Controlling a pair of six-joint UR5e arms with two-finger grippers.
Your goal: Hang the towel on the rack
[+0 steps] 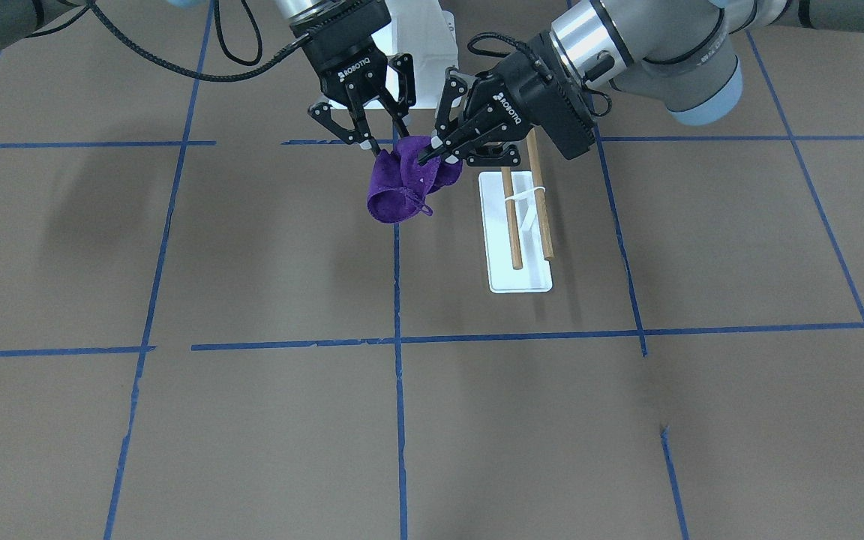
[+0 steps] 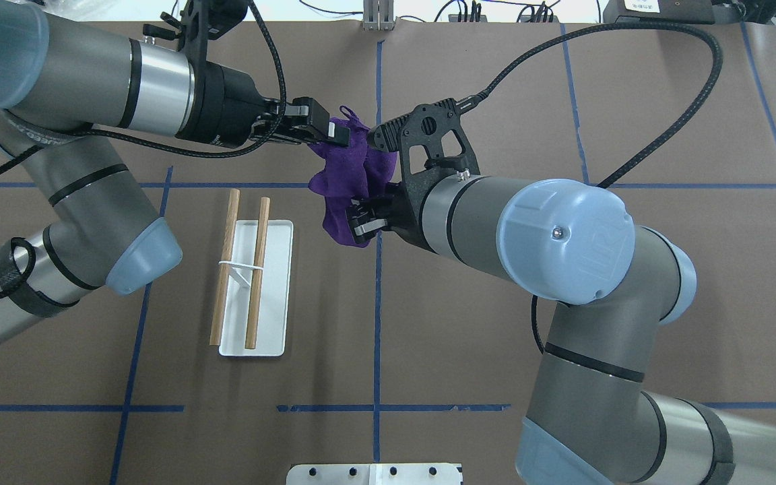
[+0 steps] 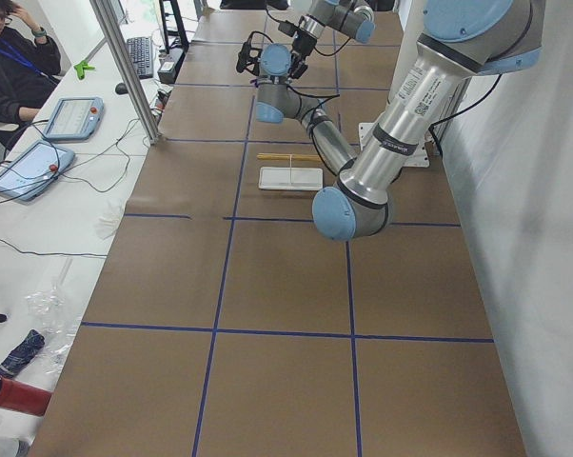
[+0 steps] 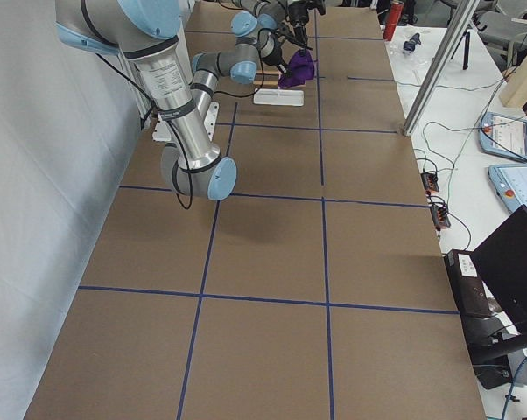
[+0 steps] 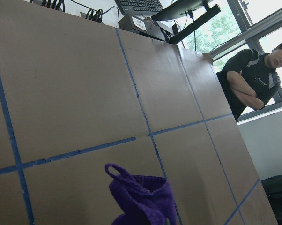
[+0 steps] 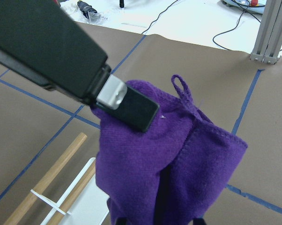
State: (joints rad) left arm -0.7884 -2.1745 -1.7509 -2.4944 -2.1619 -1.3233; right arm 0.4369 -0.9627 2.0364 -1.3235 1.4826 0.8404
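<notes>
From the front, the purple towel (image 1: 400,189) hangs bunched up in the air over the bench (image 1: 252,420). The left tool (image 1: 430,151) pinches the top of the towel and is pressed tight on the cloth. The right tool (image 1: 387,144) is letting go of the cloth, just beside the left one. The rack (image 1: 516,225) stands on the bench near the towel, but they do not touch.

From above, the left tool (image 2: 337,133) holds the far end of the towel (image 2: 347,172). The right tool (image 2: 360,225) is letting go of the near end. The rack (image 2: 273,296) sits on the left arm's side of the towel.

From the left end of the bench, the rack (image 3: 290,177) looks small and far away.

From the right end, the towel (image 4: 297,68) is a purple spot just above the rack (image 4: 277,96).

The left wrist view shows the top of the towel (image 5: 141,199) with a little loop. A man (image 5: 253,79) in black is past the bench's edge.

In the right wrist view the towel (image 6: 169,159) fills the middle. One finger (image 6: 134,108) of the left tool presses on its upper left part. The rack's sticks (image 6: 52,183) lie low on the left.
</notes>
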